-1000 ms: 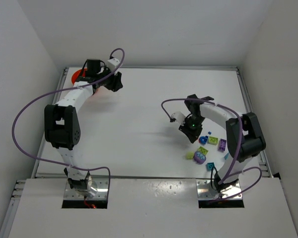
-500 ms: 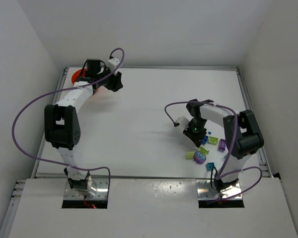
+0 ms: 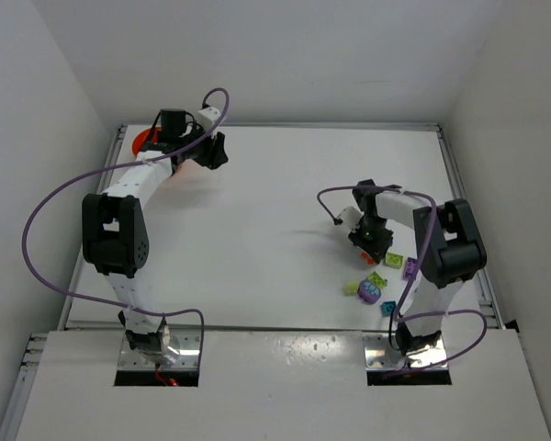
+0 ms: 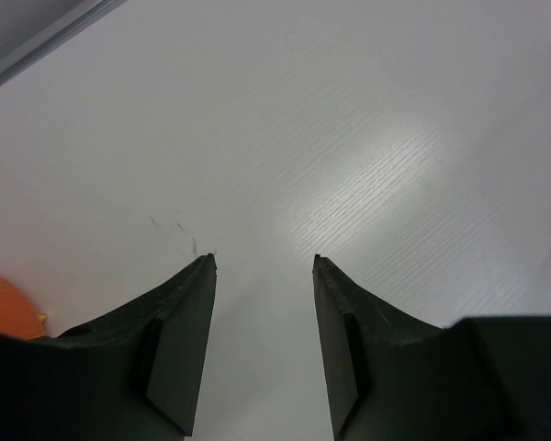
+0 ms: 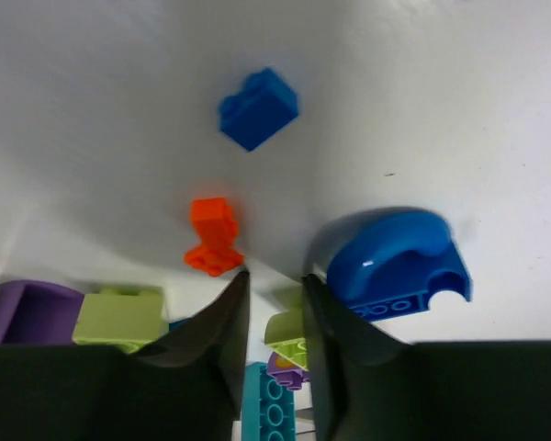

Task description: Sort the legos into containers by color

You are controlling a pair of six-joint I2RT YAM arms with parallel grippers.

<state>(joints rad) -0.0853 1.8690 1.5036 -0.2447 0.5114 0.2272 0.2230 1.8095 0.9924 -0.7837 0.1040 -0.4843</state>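
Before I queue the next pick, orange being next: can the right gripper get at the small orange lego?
Probably yes. The orange lego lies on bare table just beside the right gripper, nothing on top; it needs a small sideways shift.

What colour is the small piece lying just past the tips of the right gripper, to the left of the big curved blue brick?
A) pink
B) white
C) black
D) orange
D: the right wrist view shows an orange piece just beyond the right gripper, left of the curved blue brick.
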